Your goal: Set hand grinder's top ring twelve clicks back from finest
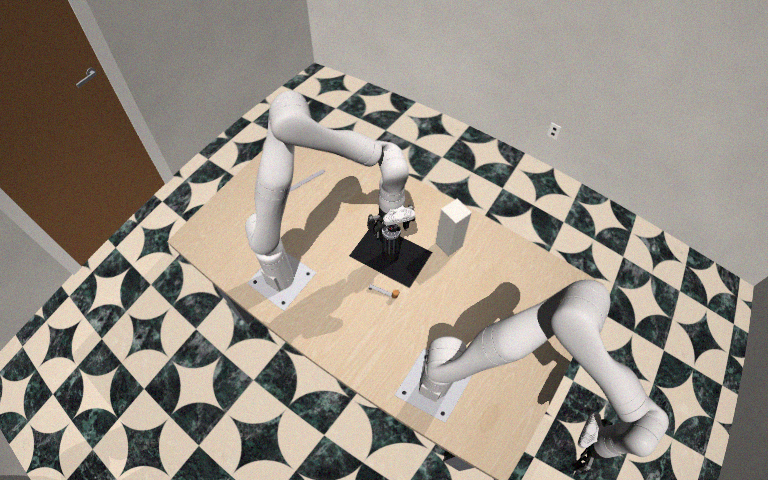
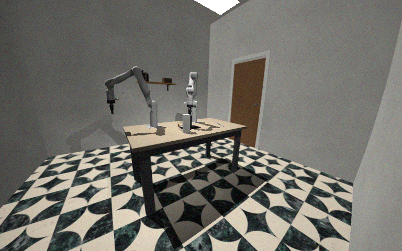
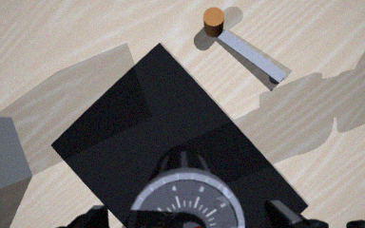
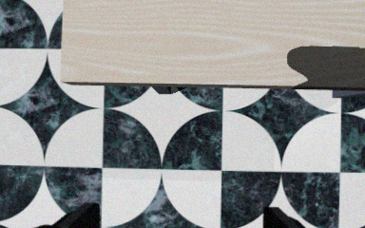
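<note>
The black hand grinder point(image 1: 390, 249) stands upright on its black mat point(image 1: 408, 275) point(image 3: 109, 119). Its top ring point(image 1: 390, 234) point(image 3: 229, 188) has a pale rim; the left wrist view shows white ticks and the figures 4, 3 and 2. A dark part with a little red at the bottom edge covers the dial's middle, and the ring's lower part is cut off. My left gripper point(image 1: 390, 224) point(image 2: 190, 111) point(image 3: 187, 211) points down over the grinder, open, one finger on each side of the ring. My right gripper point(image 2: 112, 112) point(image 4: 182, 209) is open and empty, beyond the table's end.
A crank with a wooden knob point(image 1: 395, 293) point(image 3: 214, 19) lies beside the mat. A tall pale box point(image 1: 451, 229) point(image 2: 186, 123) point(image 3: 11, 152) stands on the mat's other side. A thin grey bar point(image 1: 308, 180) lies on the table point(image 1: 362, 333) behind the left arm.
</note>
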{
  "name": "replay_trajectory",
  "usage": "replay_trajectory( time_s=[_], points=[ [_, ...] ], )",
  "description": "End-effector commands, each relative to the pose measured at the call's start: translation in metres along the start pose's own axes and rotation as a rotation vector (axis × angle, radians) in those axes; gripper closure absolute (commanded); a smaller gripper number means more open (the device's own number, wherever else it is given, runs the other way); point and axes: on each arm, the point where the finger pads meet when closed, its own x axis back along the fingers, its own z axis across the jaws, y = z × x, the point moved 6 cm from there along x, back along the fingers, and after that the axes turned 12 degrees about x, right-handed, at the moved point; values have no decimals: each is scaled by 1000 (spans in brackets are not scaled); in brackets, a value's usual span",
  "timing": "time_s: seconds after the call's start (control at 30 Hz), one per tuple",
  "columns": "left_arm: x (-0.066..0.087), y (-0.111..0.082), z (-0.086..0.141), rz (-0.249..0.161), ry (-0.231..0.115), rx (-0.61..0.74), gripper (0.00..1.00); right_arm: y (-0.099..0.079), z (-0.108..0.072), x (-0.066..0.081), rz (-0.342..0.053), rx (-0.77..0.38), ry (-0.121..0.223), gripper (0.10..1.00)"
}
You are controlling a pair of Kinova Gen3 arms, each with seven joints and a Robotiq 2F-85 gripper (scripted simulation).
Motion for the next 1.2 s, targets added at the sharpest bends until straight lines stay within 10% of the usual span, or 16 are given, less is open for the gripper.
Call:
replay_trajectory(
  time_s=[0.0, 0.73, 1.17],
  points=[
    [1, 0, 0, 0, -2, 0, 1, 0, 0, 1, -2, 0, 0, 99],
    [8, 0, 0, 0, -2, 0, 1, 0, 0, 1, -2, 0, 0, 99],
    [52, 0, -1, 0, -2, 0, 1, 0, 0, 1, -2, 0, 0, 99]
  ],
)
